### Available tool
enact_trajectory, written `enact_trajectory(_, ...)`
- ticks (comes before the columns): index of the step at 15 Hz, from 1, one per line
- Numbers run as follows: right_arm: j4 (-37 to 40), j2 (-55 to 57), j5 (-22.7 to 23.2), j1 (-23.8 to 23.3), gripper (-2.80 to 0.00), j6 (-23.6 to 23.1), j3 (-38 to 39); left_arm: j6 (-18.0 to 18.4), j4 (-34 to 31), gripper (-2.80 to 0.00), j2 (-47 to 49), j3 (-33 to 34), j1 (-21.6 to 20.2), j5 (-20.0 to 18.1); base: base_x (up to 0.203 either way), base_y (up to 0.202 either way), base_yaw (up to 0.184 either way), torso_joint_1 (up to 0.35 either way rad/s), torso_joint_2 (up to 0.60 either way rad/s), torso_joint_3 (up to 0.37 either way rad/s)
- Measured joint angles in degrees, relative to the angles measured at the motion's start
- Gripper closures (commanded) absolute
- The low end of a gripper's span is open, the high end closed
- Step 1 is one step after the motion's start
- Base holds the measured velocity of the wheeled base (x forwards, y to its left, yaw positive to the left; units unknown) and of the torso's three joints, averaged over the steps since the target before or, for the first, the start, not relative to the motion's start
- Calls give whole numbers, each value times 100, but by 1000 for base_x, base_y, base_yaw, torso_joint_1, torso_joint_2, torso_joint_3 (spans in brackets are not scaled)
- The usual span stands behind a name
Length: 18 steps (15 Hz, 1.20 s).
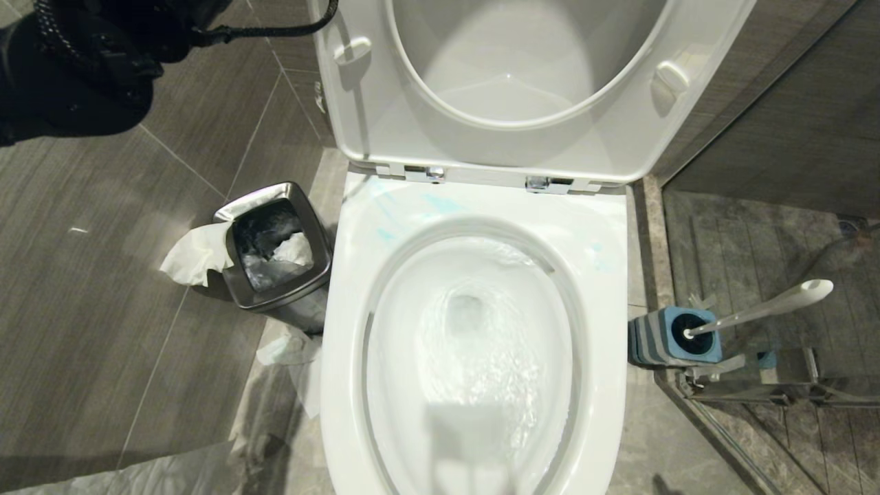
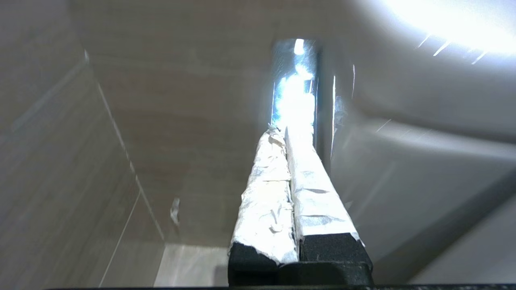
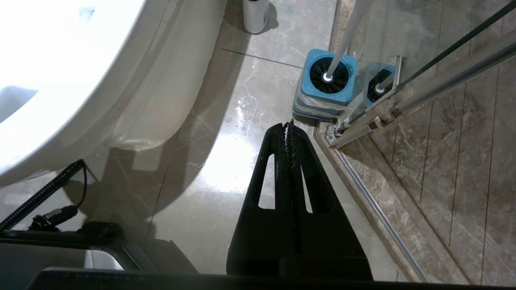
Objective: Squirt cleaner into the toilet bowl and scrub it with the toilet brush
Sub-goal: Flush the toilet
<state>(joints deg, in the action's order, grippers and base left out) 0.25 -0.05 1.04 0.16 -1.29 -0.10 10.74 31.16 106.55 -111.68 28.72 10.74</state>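
Seeing water churn in the toilet bowl (image 1: 474,289) while the toilet brush (image 1: 760,311) leans in its holder (image 1: 677,337) beside it, I worry both pincers, left (image 2: 287,133) and right (image 3: 288,125), pressed together empty, could tip that slanted handle.

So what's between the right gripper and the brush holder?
Only bare floor, in the right wrist view, separates the shut right gripper from the brush holder.
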Motion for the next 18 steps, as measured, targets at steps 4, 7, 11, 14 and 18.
enact_trajectory(4, 0, 0, 0, 0, 0, -2, 0, 61, 4, 0, -280, 7, -9, 6, 0, 0, 0, 0, 0, 0)
enact_trajectory(7, 1, 0, 0, 0, 0, 1, 0, 94, 4, 0, -479, 7, -18, 9, 0, 0, 0, 0, 0, 0)
enact_trajectory(11, 1, 0, -2, 0, 0, -2, 0, 98, -634, 0, -898, 7, -25, 22, 0, 0, 0, 0, 0, 0)
enact_trajectory(14, -1, 0, -2, 0, 0, 0, 0, 89, -2034, 0, -1400, 2, -61, 4, 0, 0, 0, 0, 0, 0)
enact_trajectory(18, 1, 0, -3, 0, 0, 0, 0, 31, -3581, 0, -1827, -4, -140, 22, 0, 0, 0, 0, 0, 0)
